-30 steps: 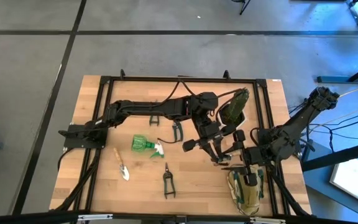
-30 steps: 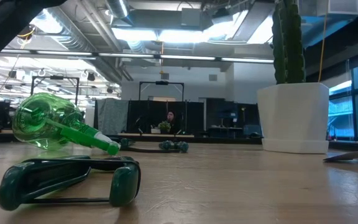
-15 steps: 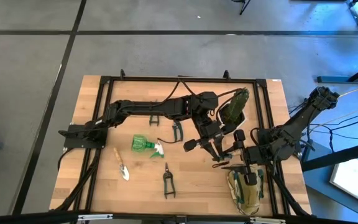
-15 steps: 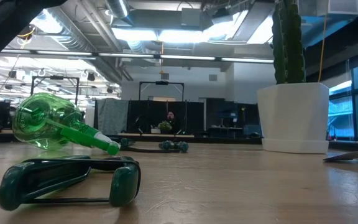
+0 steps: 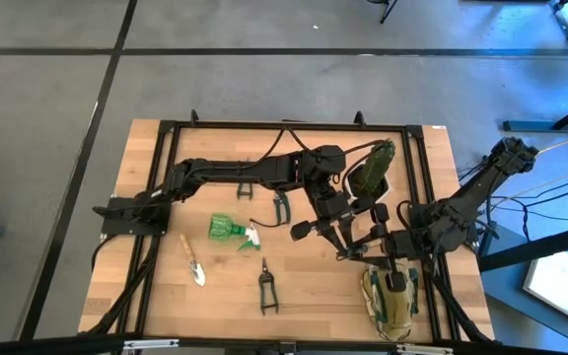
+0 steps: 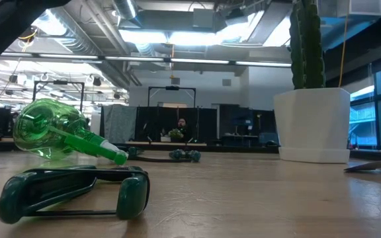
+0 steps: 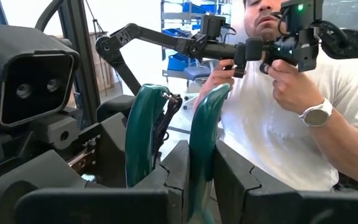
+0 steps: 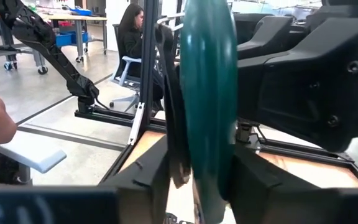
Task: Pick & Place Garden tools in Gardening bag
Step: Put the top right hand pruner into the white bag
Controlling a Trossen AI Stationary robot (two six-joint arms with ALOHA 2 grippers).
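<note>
Clock: read on the high view from table centre, 12 at the far edge.
Left gripper [image 5: 341,243]: at 4 o'clock, arm stretched across from the 9 o'clock side. Fingers [image 7: 232,180] pinched in tight on the held shears [image 7: 202,140], gripping low on one of the two green handles, which stands up between them.
Right gripper [image 5: 378,258]: at 4 o'clock, just beyond the left one and facing it. In its wrist view one green handle of the held shears [image 8: 207,93] sits edge-on between the two fingers [image 8: 260,180], which are still closing on it; jaws partly closed, wider than the handle.
Held shears, place: off the table, held by the left gripper with the right one closing on them, above the boards just at 12 o'clock of the bag's mouth.
Gardening bag [image 5: 390,304]: at 5 o'clock, by the near right corner, mouth up; contents cannot be made out.
Spray bottle [image 5: 229,230]: 9 o'clock, lying on its side, nozzle toward centre; also close in the low view [image 6: 51,135].
Trowel [image 5: 193,260]: 8 o'clock, flat on the boards.
Centre shears [image 5: 282,209]: near centre, flat.
Front shears [image 5: 265,286]: 6 o'clock, flat, well apart from the bag.
Cactus pot [image 5: 371,170]: 2 o'clock, upright.
Person [image 7: 278,124]: beyond the table in the left wrist view, hands on a dark handset.
</note>
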